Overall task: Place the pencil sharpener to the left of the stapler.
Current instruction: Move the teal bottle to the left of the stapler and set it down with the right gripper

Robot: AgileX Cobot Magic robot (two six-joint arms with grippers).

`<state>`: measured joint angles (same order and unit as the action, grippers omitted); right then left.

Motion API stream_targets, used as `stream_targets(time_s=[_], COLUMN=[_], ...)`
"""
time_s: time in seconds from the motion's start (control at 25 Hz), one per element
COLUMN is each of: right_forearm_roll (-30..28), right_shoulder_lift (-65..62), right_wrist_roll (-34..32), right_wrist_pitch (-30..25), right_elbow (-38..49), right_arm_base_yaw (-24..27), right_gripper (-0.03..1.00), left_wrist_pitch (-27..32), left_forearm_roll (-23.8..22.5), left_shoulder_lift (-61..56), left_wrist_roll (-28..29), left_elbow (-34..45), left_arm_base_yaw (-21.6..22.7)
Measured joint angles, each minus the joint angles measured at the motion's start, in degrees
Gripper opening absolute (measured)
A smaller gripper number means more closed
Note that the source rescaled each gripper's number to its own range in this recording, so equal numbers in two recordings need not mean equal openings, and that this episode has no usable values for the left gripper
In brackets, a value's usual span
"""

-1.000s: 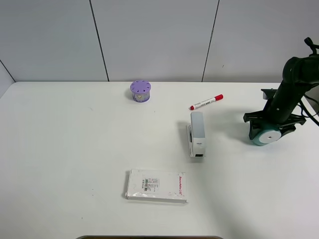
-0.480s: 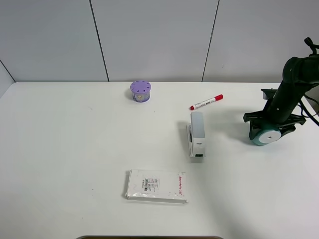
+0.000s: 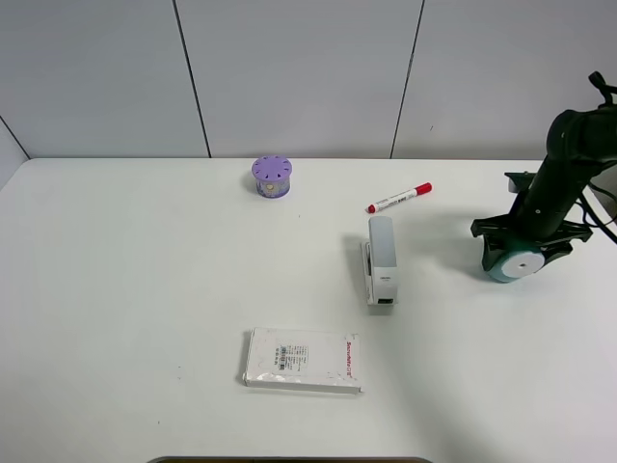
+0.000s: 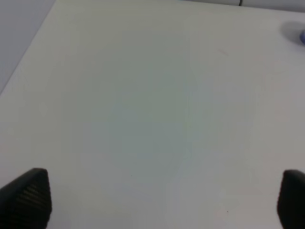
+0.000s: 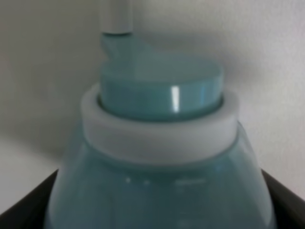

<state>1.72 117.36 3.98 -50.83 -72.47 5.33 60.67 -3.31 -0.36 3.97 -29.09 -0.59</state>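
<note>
The teal pencil sharpener (image 3: 511,261) lies at the table's right side, its white round end face toward the front. My right gripper (image 3: 522,249) comes down over it with a black finger on each side. In the right wrist view the sharpener (image 5: 159,157) fills the frame, and both fingers (image 5: 21,207) press against its teal body, shut on it. The grey and white stapler (image 3: 380,258) lies near the middle, well to the left of the sharpener. My left gripper (image 4: 157,200) is open over bare table, its fingertips (image 4: 28,193) wide apart.
A red-capped white marker (image 3: 398,198) lies just behind the stapler. A purple cylinder with holes (image 3: 272,177) stands at the back centre. A flat white packet (image 3: 303,359) lies near the front. The table (image 3: 145,280) stretches bare left of the stapler.
The sharpener's white face sits in the same place in the exterior view as one second ago, along with the right gripper. Nothing has moved.
</note>
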Motion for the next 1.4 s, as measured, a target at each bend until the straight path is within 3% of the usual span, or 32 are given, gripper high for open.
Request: stream_targets(time_s=[0.4,1.0,1.4], right_forearm_roll=[0.60,12.86,12.28], right_shoulder_lift=[-7.39,-18.02,-19.17], right_wrist_roll=[0.00,2.86,3.81], right_wrist_pitch=[-0.48,-2.62,-3.88], right_elbow=[0.00,0.00,0.00], right_arm_base_yaw=[0.00,-0.15,-11.02], right_gripper=[0.00,0.00,0.00], left_wrist_pitch=[0.00,0.00,0.00], left_forearm_roll=[0.00,0.00,0.00], left_shoulder_lift=[0.00,0.00,0.00], left_wrist_roll=[0.00,0.00,0.00], left_elbow=[0.00,0.00,0.00], left_arm_base_yaw=[0.00,0.00,0.00])
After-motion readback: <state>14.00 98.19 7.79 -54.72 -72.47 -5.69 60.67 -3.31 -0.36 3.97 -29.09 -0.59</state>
